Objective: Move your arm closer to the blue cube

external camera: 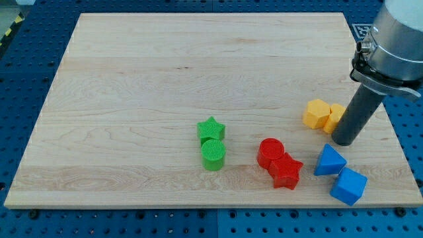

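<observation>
The blue cube (348, 186) lies near the board's bottom right corner. A blue triangular block (329, 160) touches it on its upper left. My tip (344, 141) rests on the board just above the blue triangular block and above the cube, at the view's right. Two yellow blocks sit to the left of my rod: one (317, 114) is in full view, the other (334, 117) is partly hidden behind the rod.
A green star (211, 129) and a green cylinder (213, 155) touch near the board's middle bottom. A red cylinder (270, 151) and a red star (286, 171) touch to the left of the blue blocks. The wooden board (132, 79) ends close below the cube.
</observation>
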